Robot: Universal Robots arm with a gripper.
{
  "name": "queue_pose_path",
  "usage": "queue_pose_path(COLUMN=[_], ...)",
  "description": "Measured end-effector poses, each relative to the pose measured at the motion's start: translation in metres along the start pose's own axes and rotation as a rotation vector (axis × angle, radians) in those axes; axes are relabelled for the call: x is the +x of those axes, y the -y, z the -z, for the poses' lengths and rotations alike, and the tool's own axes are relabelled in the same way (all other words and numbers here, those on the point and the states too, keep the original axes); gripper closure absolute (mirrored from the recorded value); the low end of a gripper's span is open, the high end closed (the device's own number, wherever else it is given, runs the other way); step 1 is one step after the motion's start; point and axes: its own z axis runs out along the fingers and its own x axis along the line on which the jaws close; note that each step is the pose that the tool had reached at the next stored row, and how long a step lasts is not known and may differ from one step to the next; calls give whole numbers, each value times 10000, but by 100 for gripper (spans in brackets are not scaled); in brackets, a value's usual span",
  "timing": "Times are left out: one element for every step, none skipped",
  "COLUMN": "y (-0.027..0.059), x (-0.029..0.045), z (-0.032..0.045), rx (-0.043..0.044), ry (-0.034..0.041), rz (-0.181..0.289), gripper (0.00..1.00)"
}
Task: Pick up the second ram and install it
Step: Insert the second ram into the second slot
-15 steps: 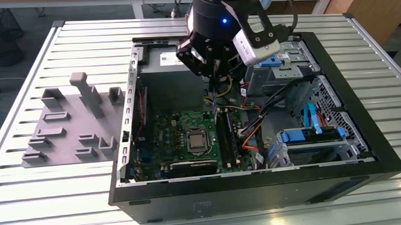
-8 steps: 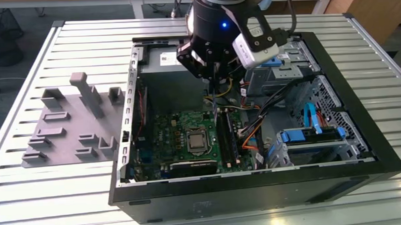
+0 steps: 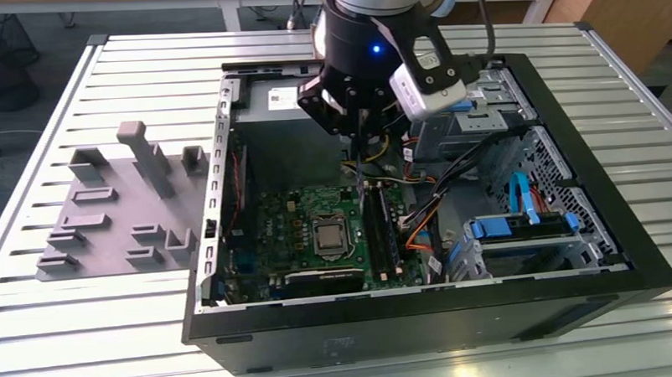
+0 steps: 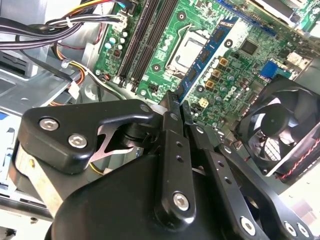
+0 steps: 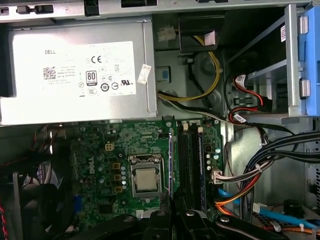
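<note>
The black metal tool (image 4: 177, 102) is clenched on the second ram (image 4: 207, 52), a thin, flat blue-green circuit stick with black chips. It grips one end, so the stick juts out past the fingertips. The ram hangs inside the open black steel computer case (image 3: 430, 319), above the large green motherboard (image 5: 100, 160) and apart from it. In the first wrist view the ram (image 5: 170, 165) shows edge-on as a narrow line. That line runs between the square silver processor (image 5: 146, 179) and the long black memory slots (image 5: 190, 165), just beside the slots and parallel to them.

To carry the stick well, I judge it should stay parallel to the slots and square to the board, with its edge centred over a free slot. The board is brittle and its contacts are fine, so any tilt could jam one end. The loose orange, yellow and black cables near the slots could snag.

The case sits mid-desk on the ribbed, pale metal desk (image 3: 95, 331). A matte grey plastic tray with upright posts (image 3: 103, 238) lies towards the desk's edge at the exterior view's left.
</note>
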Motion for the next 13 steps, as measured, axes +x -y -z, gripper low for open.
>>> queue_pose_path(y=[-1,-1,-2,-2,-2,-1,-2,-2,-2,-2,-2,-2,-2], x=[-3,-6,-8,-9,-9,-9,-10,-10,-10,-10,-10,-10,-10], z=[-7,-14,-20,-23,-23,-24,-26,-27,-27,-27,-27,-27,-27], rx=[-1,0,1,2,3,3,0,0,0,0,0,0,0], ry=[0,-1,-1,-1,-2,-2,-1,-1,-1,-1,-1,-1,-1], rz=[-3,-5,-7,-9,-10,-10,-9,-9,-9,-9,-9,-9,-9], gripper=[86,86,86,86,86,86,86,86,86,86,86,86,86])
